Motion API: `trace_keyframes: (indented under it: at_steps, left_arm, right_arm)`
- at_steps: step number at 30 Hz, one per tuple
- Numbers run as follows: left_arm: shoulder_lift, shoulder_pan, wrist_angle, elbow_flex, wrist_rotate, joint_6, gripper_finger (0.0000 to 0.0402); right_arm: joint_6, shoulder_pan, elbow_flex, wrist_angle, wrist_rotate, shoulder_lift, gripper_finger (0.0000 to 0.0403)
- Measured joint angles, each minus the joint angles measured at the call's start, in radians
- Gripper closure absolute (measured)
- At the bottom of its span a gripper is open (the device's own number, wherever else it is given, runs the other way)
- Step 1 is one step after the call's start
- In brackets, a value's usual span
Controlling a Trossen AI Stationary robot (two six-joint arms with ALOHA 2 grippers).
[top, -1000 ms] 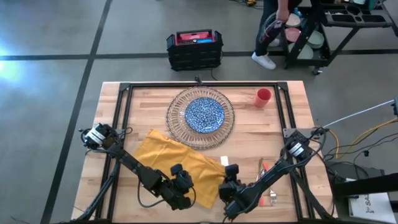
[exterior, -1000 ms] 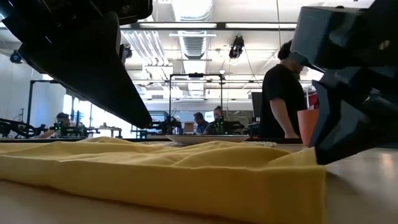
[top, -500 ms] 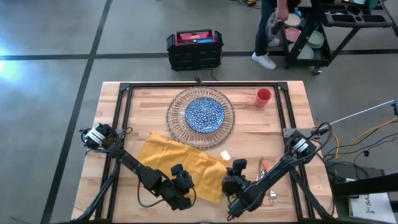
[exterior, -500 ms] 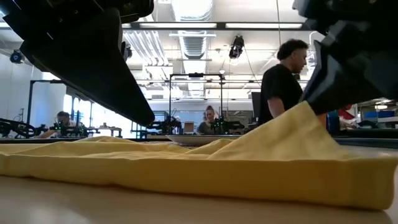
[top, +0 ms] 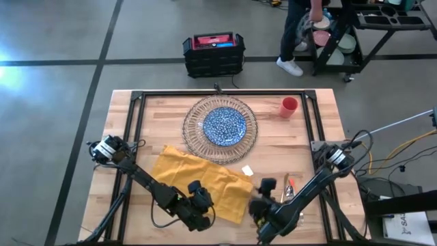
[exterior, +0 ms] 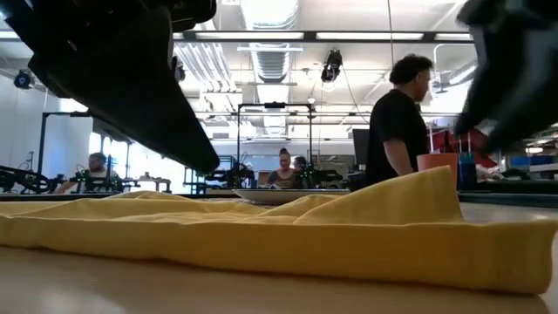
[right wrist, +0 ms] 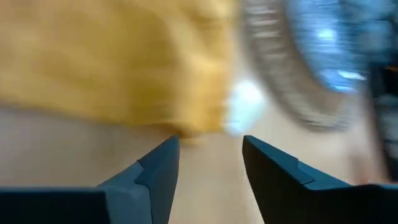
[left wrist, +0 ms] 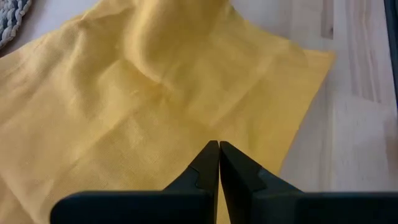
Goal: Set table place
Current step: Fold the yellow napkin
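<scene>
A yellow napkin lies rumpled on the table, near of a clear ribbed charger that carries a blue-patterned plate. The napkin's right corner stands raised on its own, a white tag beside it. My left gripper is shut over the napkin's near part; the low view shows it above the cloth. My right gripper is open, just right of the napkin's edge, nothing between its fingers. A red cup stands far right. Orange-handled cutlery lies right of my right gripper.
Black frame rails run along the table's left, right and far sides. A black crate sits on the floor beyond the far edge. A person stands at a cart far right. Bare wood lies between the charger and the cup.
My right gripper drew the napkin's right corner up off the table, then came away from it, moving up and toward the table's right edge. The corner stays standing raised, and the napkin's right part is drawn out rightward. The left arm has kept still.
</scene>
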Motion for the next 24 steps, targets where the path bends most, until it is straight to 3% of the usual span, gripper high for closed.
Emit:
trace_keyframes:
  at_steps: [4, 8, 15, 19, 24]
  left_arm:
    - [0.025, 0.006, 0.084, 0.000, 0.036, -0.050, 0.0402]
    - [0.080, 0.012, 0.107, 0.000, 0.127, -0.146, 0.0402]
    - [0.104, -0.007, -0.154, 0.003, 0.218, -0.397, 0.0401]
    - [0.077, -0.053, -0.234, 0.001, 0.327, -0.407, 0.0402]
    - [0.031, -0.122, -0.264, -0.002, 0.411, -0.404, 0.0402]
  right_arm:
    - [0.216, -0.005, 0.000, -0.195, 0.084, -0.076, 0.0236]
    - [0.258, -0.010, -0.001, -0.229, 0.100, -0.150, 0.0245]
    - [0.234, -0.007, -0.001, -0.204, 0.101, -0.215, 0.0274]
    - [0.076, -0.014, -0.013, -0.054, 0.058, -0.198, 0.0291]
    - [-0.210, -0.033, -0.078, 0.351, 0.021, -0.158, 0.0309]
